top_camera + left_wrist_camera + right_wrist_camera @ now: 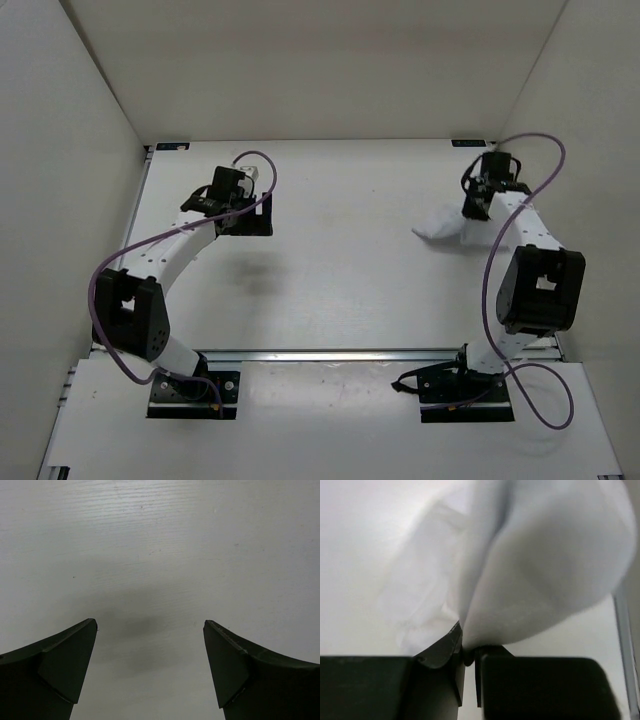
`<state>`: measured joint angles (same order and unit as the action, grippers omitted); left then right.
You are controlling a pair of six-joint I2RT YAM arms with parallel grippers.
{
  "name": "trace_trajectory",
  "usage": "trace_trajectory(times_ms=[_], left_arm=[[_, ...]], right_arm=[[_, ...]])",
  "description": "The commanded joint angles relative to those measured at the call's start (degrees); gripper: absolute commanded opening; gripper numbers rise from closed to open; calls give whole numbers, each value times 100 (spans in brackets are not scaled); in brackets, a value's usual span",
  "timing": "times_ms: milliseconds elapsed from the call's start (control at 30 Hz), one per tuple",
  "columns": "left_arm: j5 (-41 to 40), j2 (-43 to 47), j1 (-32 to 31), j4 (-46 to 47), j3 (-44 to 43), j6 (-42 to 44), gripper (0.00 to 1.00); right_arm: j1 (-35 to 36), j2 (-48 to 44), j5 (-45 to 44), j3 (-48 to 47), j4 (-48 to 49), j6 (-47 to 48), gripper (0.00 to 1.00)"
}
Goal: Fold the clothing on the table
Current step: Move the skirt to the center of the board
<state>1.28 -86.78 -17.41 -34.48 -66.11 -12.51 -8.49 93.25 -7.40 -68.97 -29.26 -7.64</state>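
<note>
My right tool (468, 652) is pinched tight on an edge of the clothing (440, 226), which sits bunched in a small heap near the far right corner of the bench (350, 300). My left tool (150, 625) hangs wide apart and empty over the bench's far left part. I judge that no fold is made yet; spreading it flat and all the folding remain.

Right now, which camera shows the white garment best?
The right wrist view: the clothing fills it, pinched in the shut right pincer. The top view shows it only as a small white heap on the table, partly behind the right arm. The left wrist view shows none of it.
</note>
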Motion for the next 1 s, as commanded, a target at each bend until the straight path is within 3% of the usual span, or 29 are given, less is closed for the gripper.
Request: trace_trajectory(times_ms=[0,167,233,333,467,533,567,600,667,767,833,967], left_arm=[[381,258,-26,152,-315,-84,99],[724,609,-17,468,-359,-199,99],[803,697,9,538,-447,-277,99],[848,856,10,574,-596,-357,99],[848,1067,-8,644,-632,-401,99],[822,1137,-8,662,-544,-506,99],[856,1181,27,644,-518,-550,99],[891,1225,1,636,-465,-550,98],[831,1330,-104,627,-307,-594,99],[839,1532,-201,705,79,-682,99],[979,1629,-237,845,316,-718,99],[1260,1472,-595,812,502,-761,98]], right_arm=[[724,8,1317,-1789,26,210,0],[2165,281,1688,-4383,-625,220,0],[2378,142,2118,-4581,-451,-95,0],[2194,-271,2821,-3724,156,-448,0],[1843,-650,3691,-1669,807,-712,0],[1816,-572,3930,-640,825,-599,17],[1859,-467,3887,-426,773,-564,48],[1912,-388,3808,-68,668,-459,69],[1983,-299,3728,243,457,-379,85],[1974,-552,3641,560,429,-370,90],[1834,-878,3797,761,561,-474,99],[1447,-1423,3966,982,536,-301,99]])
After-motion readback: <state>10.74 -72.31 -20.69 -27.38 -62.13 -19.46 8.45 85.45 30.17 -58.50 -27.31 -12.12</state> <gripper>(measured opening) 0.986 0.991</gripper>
